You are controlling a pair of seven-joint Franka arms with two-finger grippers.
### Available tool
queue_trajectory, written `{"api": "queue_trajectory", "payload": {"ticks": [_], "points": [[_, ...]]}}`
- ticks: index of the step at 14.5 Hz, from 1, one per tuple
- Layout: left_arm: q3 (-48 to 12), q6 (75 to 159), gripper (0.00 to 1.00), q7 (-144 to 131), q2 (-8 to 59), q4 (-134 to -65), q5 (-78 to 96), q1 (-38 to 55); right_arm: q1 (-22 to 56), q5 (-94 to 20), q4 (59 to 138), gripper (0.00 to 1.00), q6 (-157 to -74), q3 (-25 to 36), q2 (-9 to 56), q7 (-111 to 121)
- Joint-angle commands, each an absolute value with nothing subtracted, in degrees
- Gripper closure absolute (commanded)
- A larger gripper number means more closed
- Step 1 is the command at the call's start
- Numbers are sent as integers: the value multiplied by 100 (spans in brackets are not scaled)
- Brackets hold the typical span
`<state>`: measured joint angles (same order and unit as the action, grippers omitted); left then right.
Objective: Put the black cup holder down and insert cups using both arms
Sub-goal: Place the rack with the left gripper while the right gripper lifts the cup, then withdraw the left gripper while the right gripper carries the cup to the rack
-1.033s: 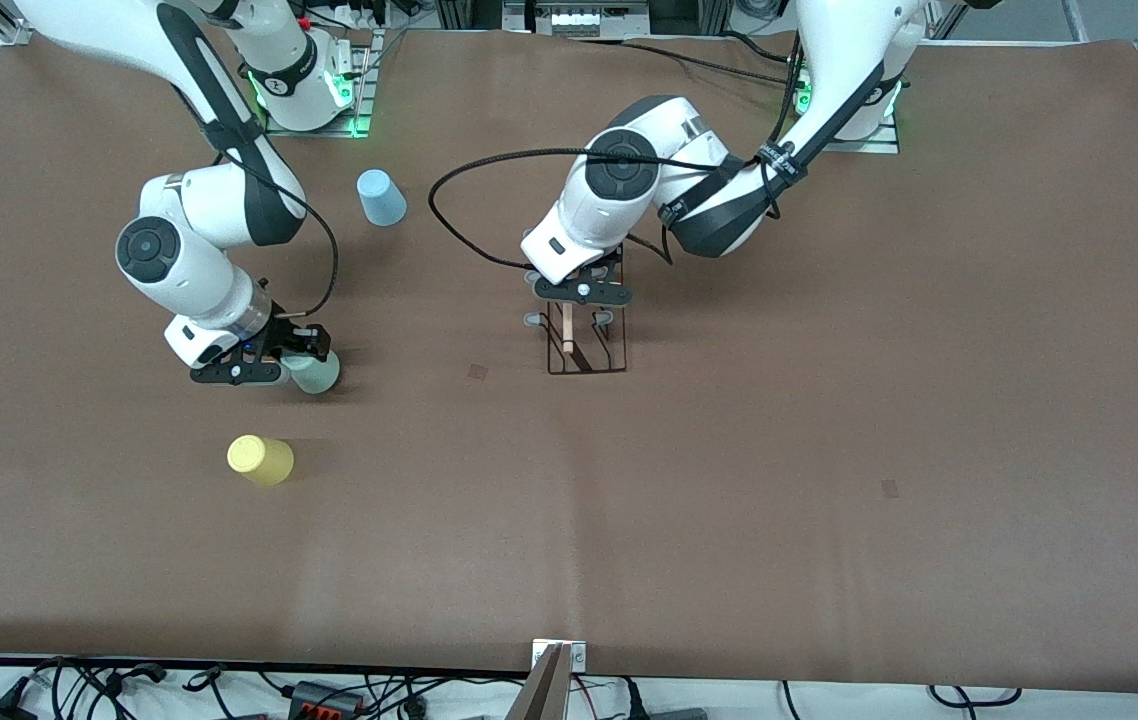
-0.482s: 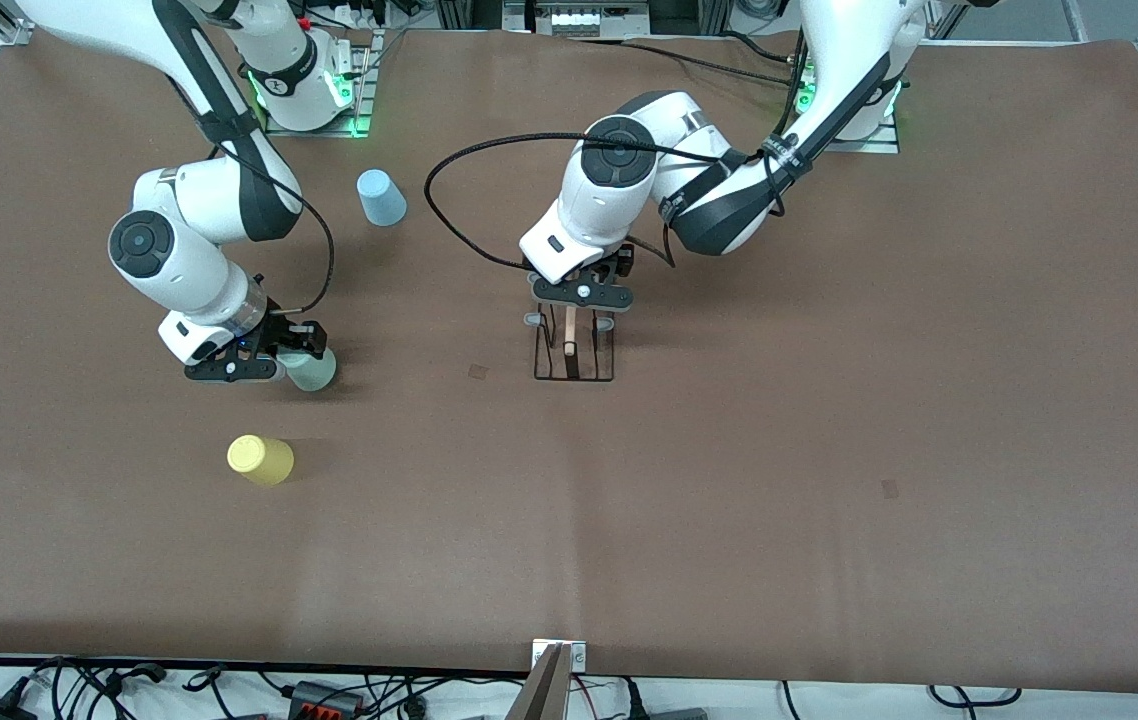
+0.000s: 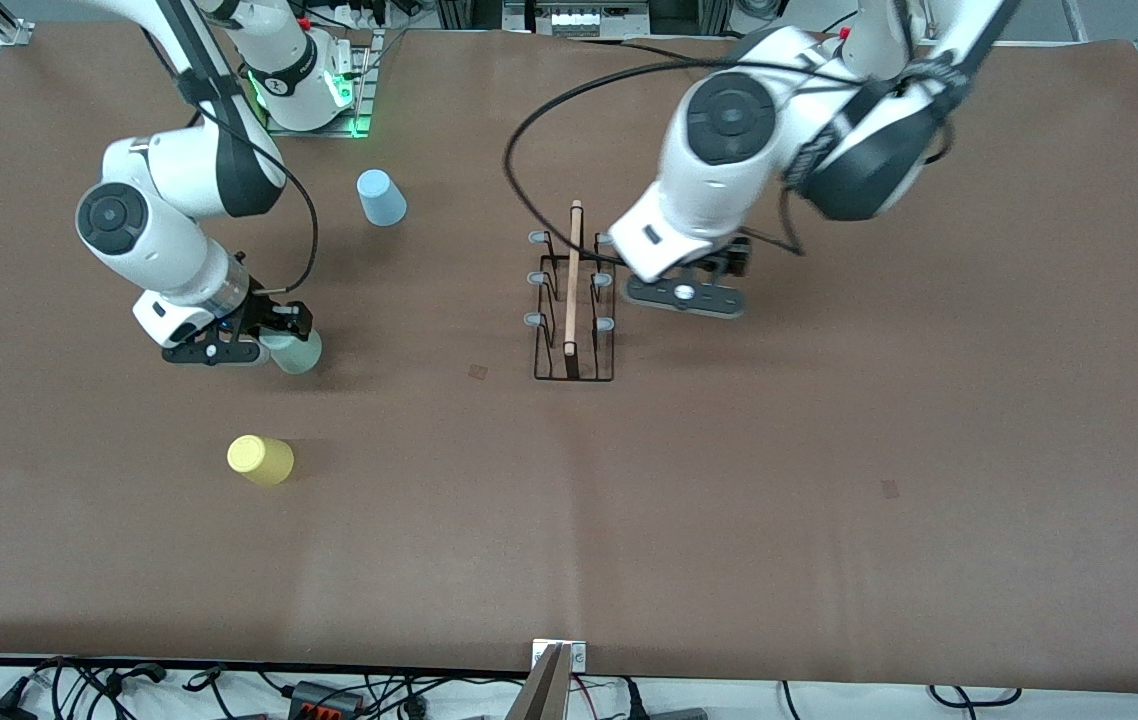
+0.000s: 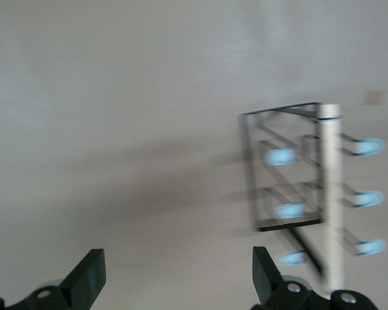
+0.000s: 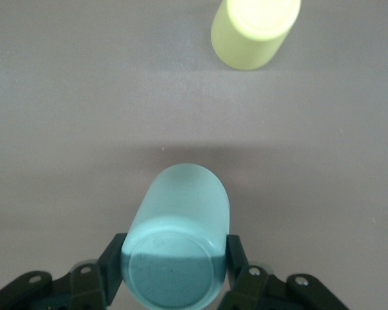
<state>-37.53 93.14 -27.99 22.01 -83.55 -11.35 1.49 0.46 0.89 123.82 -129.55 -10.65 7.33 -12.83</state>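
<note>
The black cup holder (image 3: 572,300) stands on the brown table near its middle, with its wooden rod along the top and its pale blue prong tips bare. My left gripper (image 3: 684,296) hangs open beside it, toward the left arm's end, holding nothing. The left wrist view shows the holder (image 4: 310,187) off to one side of the open left gripper (image 4: 178,278). My right gripper (image 3: 274,342) is shut on the pale green cup (image 3: 296,352), gripping its base end (image 5: 178,265). The yellow cup (image 3: 260,460) lies nearer the front camera, also in the right wrist view (image 5: 255,29). The light blue cup (image 3: 381,197) stands near the right arm's base.
A brown mat (image 3: 829,500) covers the table, with a small dark mark (image 3: 478,371) beside the holder. Cables and plugs (image 3: 329,692) lie along the table's front edge. Both arm bases stand at the table's back edge.
My left gripper opened, let go of the holder's rod and swung up and away toward the left arm's end. My right gripper carried the green cup slightly toward the right arm's end.
</note>
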Motion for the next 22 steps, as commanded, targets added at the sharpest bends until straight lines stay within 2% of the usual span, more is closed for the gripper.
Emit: {"api": "queue_trajectory", "payload": {"ticks": [1, 3, 6, 9, 12, 14, 18, 19, 22], "points": [[-3788, 8773, 0, -1542, 1777, -8358, -1336, -542, 132, 79, 12113, 76, -12298, -1615, 404, -2439], [-3814, 8579, 0, -594, 1521, -8350, -1319, -1157, 228, 44, 11692, 76, -12016, -2107, 439, -3492], [-3544, 8543, 0, 578, 1057, -8533, -1152, -1722, 719, 26, 11111, 77, -12015, -2303, 693, -4866], [-2054, 8639, 0, 886, 485, -9192, -907, -953, 1404, 18, 10365, 77, -11980, -2303, 1167, -5964], [-365, 8990, 0, 940, 299, -9334, -107, 155, 1993, 35, 10011, 77, -12023, -2303, 1625, -7001], [278, 8991, 0, 888, 203, -9360, -9, 805, 2144, 44, 10011, 77, -12032, -2303, 1722, -7206], [544, 9508, 0, 905, -130, -9569, -290, 1203, 2302, 35, 10011, 77, -12058, -2312, 1933, -7321], [571, 9571, 0, 836, -297, -9798, -290, 1282, 2346, 35, 10011, 77, -12059, -2312, 1968, -7339], [667, 9607, 0, 835, -334, -9817, -290, 1309, 2399, 9, 10081, 77, -11892, -2338, 1899, -7251]]}}
